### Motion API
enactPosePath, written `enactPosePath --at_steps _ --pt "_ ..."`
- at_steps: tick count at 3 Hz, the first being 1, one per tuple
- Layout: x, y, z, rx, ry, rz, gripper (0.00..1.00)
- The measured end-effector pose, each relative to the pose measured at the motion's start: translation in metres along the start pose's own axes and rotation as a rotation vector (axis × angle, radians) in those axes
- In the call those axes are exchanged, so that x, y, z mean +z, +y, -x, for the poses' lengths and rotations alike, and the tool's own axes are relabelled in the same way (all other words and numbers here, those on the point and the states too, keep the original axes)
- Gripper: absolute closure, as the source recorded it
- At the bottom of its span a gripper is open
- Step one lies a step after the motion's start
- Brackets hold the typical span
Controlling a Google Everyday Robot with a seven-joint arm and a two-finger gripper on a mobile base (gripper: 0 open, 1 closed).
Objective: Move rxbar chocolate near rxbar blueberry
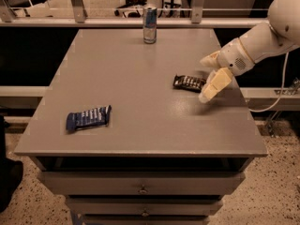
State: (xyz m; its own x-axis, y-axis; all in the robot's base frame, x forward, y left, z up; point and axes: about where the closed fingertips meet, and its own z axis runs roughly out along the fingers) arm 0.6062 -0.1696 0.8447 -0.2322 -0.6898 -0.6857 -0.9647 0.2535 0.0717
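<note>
The rxbar chocolate (189, 82), a dark wrapper with white lettering, lies flat on the right half of the grey table (140, 78). The rxbar blueberry (88, 118), in a dark blue wrapper, lies flat near the table's front left. My gripper (206, 79) comes in from the right on a white arm (262, 39). It is open, with one cream finger (214, 85) in front of the chocolate bar's right end and the other behind it. The bar rests on the table between them.
An upright blue-silver can (150, 24) stands at the table's back edge, in the middle. A railing (93, 14) runs behind the table. Drawers (143, 189) sit under the tabletop. A cable (276, 102) hangs at the right.
</note>
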Motion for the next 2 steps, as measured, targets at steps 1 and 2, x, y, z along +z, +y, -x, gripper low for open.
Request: enactPosePath --at_steps 1,2 --pt "0.0084 -0.0028 -0.0107 0.025 0.013 -0.005 0.04" --pt "0.0102 -0.0044 -0.0160 0.037 0.017 -0.010 0.26"
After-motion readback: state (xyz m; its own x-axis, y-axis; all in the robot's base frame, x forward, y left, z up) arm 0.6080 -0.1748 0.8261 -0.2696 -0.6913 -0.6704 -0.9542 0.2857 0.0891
